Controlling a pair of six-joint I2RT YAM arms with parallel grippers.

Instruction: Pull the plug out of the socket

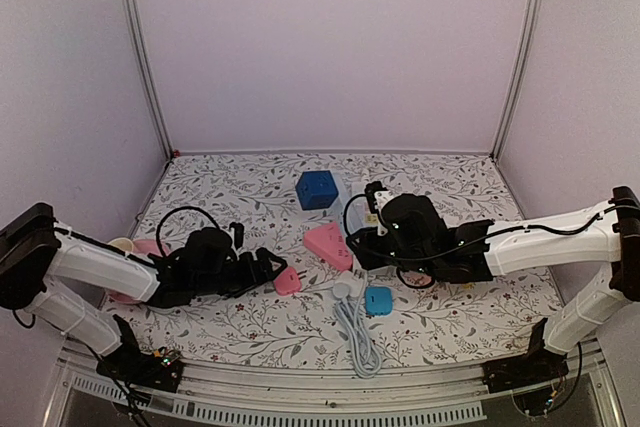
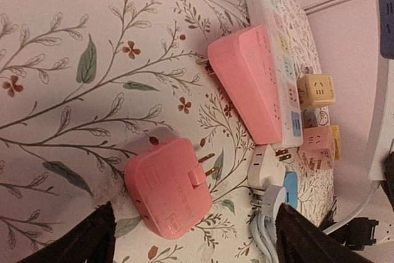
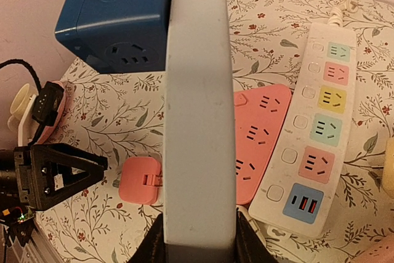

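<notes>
The pink plug [image 2: 169, 186] lies flat on the floral table, its two prongs bare and in no socket. It also shows as a small pink block [image 1: 288, 280] in the top view and beside the bar [image 3: 140, 180] in the right wrist view. My left gripper [image 2: 194, 244] is open just behind the plug, its dark fingers [image 2: 86, 241] wide apart and touching nothing. My right gripper [image 3: 200, 238] is shut on a long pale grey socket strip [image 3: 198, 90], which runs away from the jaws past the blue cube and shows next to it [image 1: 345, 190] from above.
A pink wedge-shaped socket [image 1: 328, 244] lies against a white power strip with coloured outlets [image 3: 320, 121]. A blue cube socket [image 1: 317, 189] hangs in the air on the strip in my right gripper. A white plug with a coiled cable [image 1: 355, 332] and a small blue adapter [image 1: 378, 298] lie near the front. Yellow and pink cube adapters [image 2: 316, 90] sit further right.
</notes>
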